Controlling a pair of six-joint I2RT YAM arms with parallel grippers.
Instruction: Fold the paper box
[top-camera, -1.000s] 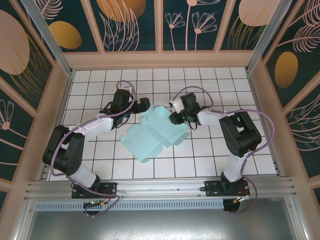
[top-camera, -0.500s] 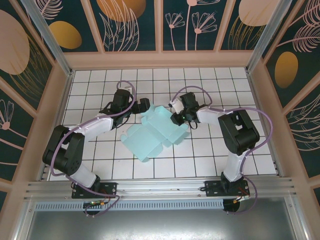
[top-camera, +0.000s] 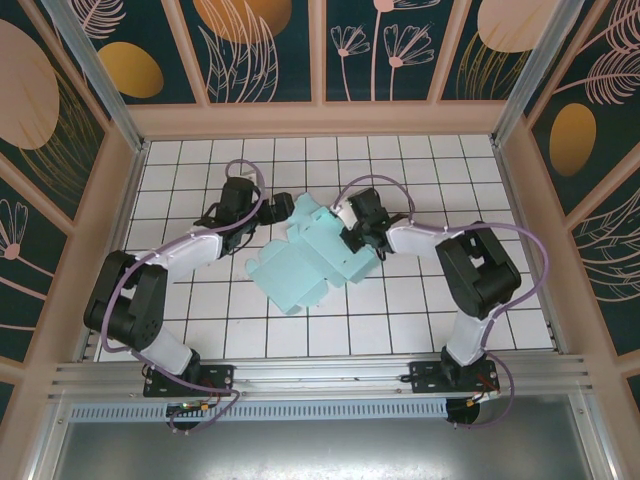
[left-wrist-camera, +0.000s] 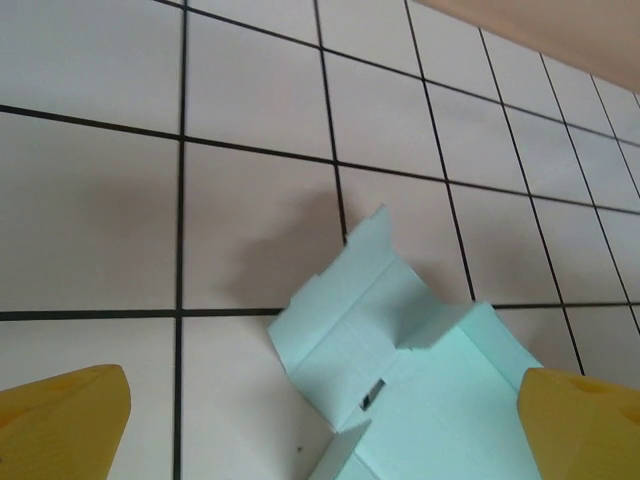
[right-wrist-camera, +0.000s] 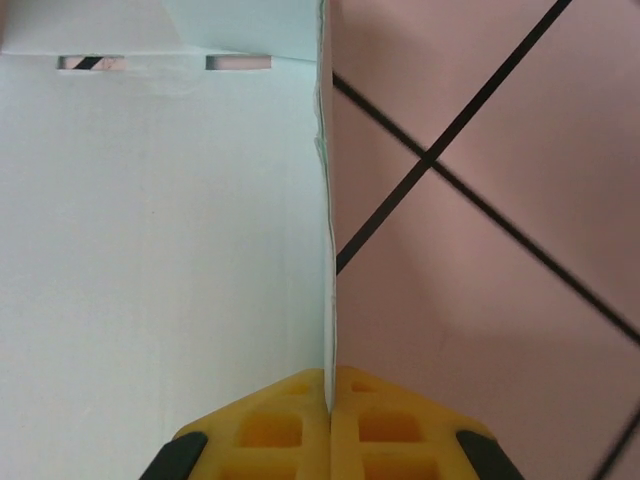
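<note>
The paper box (top-camera: 315, 255) lies partly folded in the middle of the worktop (top-camera: 400, 300), between the two arms. The right gripper (top-camera: 350, 238) is pinched tight on the thin right edge of one panel, which its wrist view shows standing upright. The left gripper (top-camera: 280, 212) hangs wide apart and empty just beside the box's far left flap. The step in hand looks like raising a side wall along its crease. The next move probably calls for the right gripper to swing that panel inward without tearing it, while the left gripper draws back to the left, away from the box.
</note>
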